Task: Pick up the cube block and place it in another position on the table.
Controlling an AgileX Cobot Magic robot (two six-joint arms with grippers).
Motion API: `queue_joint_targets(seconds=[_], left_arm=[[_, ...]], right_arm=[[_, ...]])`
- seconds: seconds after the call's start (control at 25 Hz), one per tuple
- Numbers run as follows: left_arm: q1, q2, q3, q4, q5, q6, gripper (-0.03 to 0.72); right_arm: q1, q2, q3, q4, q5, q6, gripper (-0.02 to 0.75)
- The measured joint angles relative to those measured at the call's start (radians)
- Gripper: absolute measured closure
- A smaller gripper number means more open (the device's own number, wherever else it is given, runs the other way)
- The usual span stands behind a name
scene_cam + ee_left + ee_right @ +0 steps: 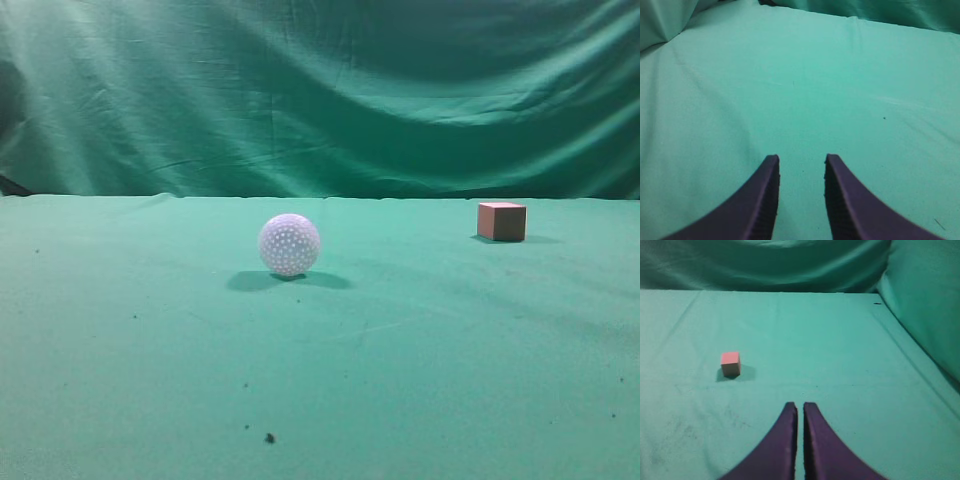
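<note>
The cube block (501, 221) is a small reddish-brown cube with a pinkish top, resting on the green table (420, 340) at the far right. It also shows in the right wrist view (730, 363), ahead and to the left of my right gripper (800, 406), which is shut and empty, well apart from it. My left gripper (801, 159) is open and empty over bare cloth; the cube is out of its view. Neither gripper shows in the exterior view.
A pinkish-lilac ball with white dots sits near the table's middle, left of the cube. A green draped backdrop (320, 90) rises behind the table, and cloth folds up at the right side in the right wrist view (925, 315).
</note>
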Motion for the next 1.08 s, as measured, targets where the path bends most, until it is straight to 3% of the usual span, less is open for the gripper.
queue_joint_targets(seconds=[0.36,1.08], left_arm=[[0.0,0.0,0.0,0.0,0.0,0.0,0.426],[0.0,0.0,0.0,0.0,0.0,0.0,0.426]], right_arm=[[-0.042,-0.197,0.29,0.004,-0.124,0.047,0.738],[-0.042,-0.198,0.301,0.012,-0.115,0.047,0.738]])
